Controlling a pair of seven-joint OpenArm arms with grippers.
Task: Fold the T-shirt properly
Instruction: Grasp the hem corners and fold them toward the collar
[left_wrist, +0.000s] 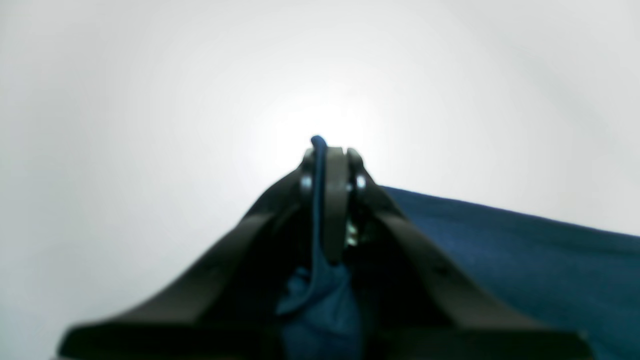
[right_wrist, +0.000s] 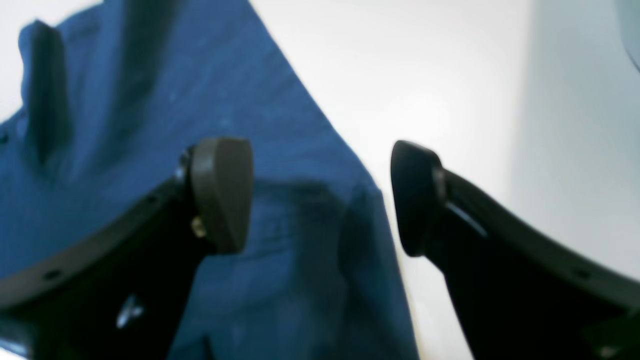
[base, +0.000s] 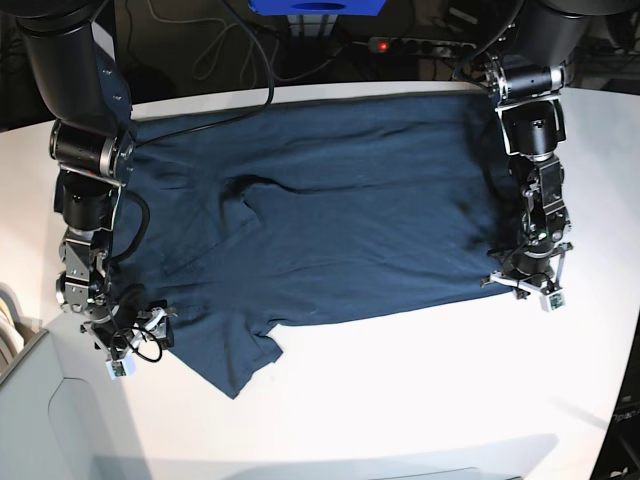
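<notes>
Left gripper (left_wrist: 330, 155) clamped on T-shirt (base: 340, 220) hem, right gripper (right_wrist: 320, 195) wide open over sleeve; no legible labels.

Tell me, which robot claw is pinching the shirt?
The left gripper: it is shut on a fold of the T-shirt. The right gripper is open.

Both arms are built of black cylindrical segments with silver-grey metal collars at the joints. The black right arm (base: 85, 160) trails a looped black cable near its wrist, at about seven o'clock in the base view. The black left arm (base: 535, 140) ends in a lighter metal bracket. The left gripper (left_wrist: 330, 160) has slim dark curved fingers with small silver screws. The right gripper (right_wrist: 320, 197) carries rounded grey-brown pads (right_wrist: 222, 192) on black screw-holed fingers.
</notes>
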